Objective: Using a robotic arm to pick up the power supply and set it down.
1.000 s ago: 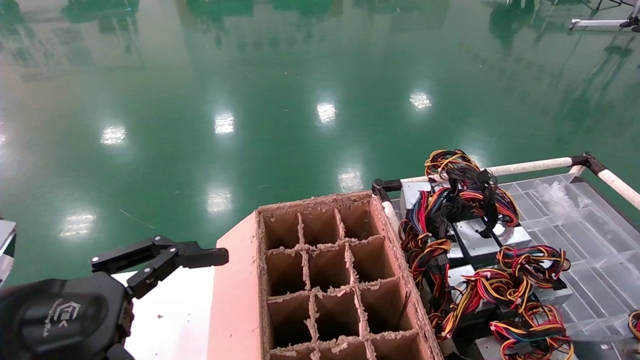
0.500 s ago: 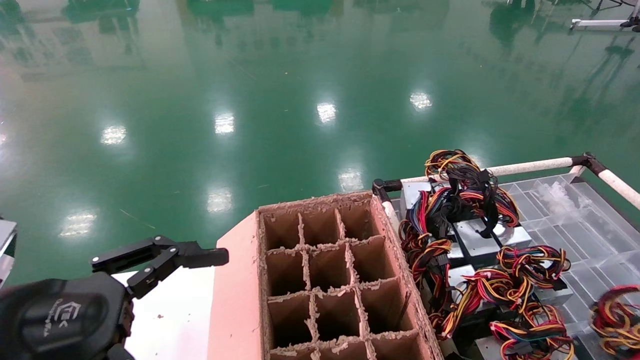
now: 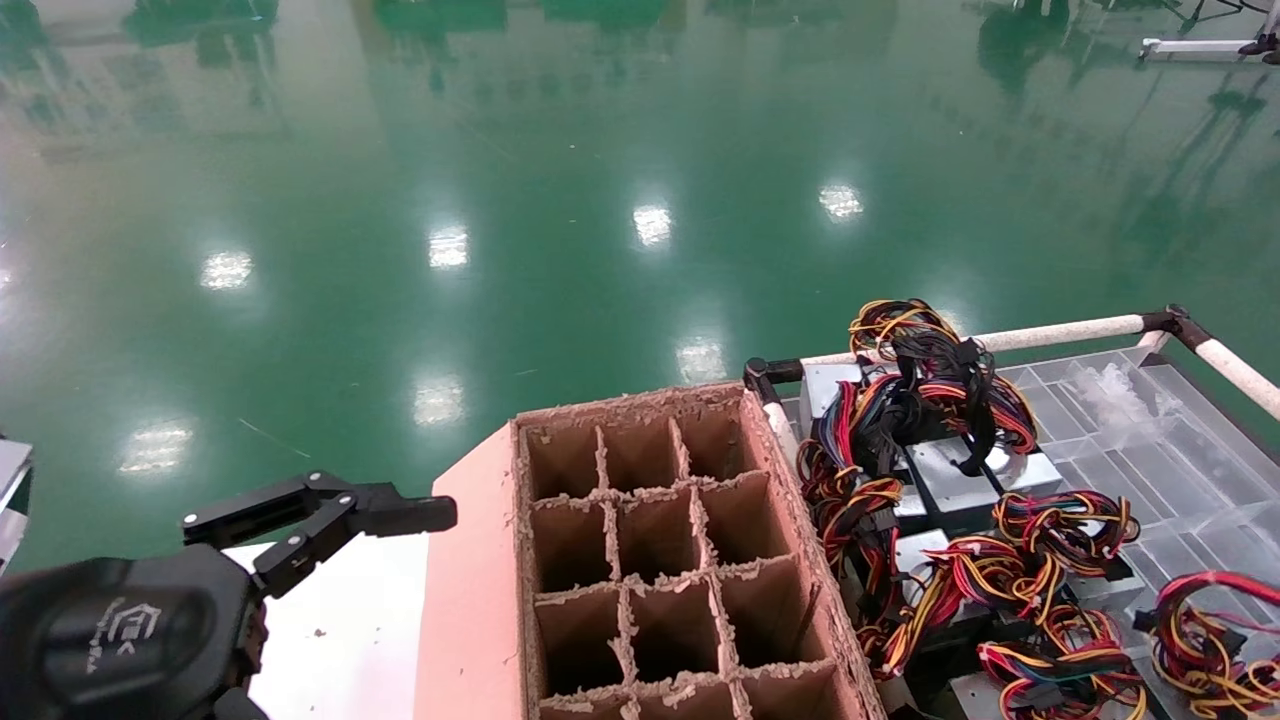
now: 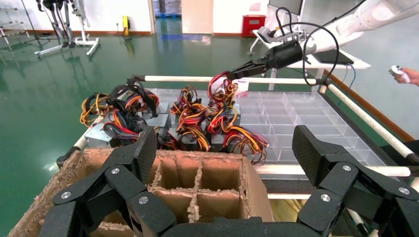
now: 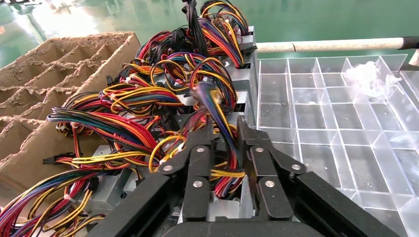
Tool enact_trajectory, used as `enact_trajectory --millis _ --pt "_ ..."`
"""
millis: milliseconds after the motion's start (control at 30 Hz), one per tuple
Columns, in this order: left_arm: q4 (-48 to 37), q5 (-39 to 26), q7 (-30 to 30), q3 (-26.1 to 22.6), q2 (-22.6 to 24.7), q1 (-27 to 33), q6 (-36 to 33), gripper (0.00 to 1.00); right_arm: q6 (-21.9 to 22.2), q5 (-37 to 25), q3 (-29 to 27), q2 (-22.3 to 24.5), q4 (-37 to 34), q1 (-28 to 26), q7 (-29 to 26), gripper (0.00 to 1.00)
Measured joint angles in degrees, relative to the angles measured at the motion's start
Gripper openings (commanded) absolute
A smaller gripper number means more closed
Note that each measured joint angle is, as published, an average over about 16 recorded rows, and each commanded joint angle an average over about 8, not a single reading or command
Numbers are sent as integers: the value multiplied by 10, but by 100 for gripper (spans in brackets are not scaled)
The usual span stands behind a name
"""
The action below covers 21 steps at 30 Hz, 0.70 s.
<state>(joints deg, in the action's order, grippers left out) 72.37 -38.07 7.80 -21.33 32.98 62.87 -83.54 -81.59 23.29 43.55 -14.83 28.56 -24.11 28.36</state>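
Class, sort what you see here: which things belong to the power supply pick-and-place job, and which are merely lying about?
Part of the job:
- right gripper, starting to open around a wire bundle
- power supply under that bundle, mostly hidden
- cardboard divider box, perhaps where it goes

Lying about:
- other power supplies with wires
- clear compartment tray
- left gripper, open and idle beside the box

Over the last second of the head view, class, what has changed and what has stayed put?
A wire bundle has come into view at the lower right, moving leftward. The right gripper is starting to open its jaws around those wires. The left gripper, the carton and the other supplies have not moved.
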Motion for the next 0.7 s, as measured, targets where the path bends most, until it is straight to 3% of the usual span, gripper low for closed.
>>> enact_trajectory --millis 467,700 --pt "0 0 0 0 0 0 0 100 16 25 -15 78 128 2 11 100" --pt "0 0 0 0 0 0 0 100 19 1 -32 84 184 -13 -2 100"
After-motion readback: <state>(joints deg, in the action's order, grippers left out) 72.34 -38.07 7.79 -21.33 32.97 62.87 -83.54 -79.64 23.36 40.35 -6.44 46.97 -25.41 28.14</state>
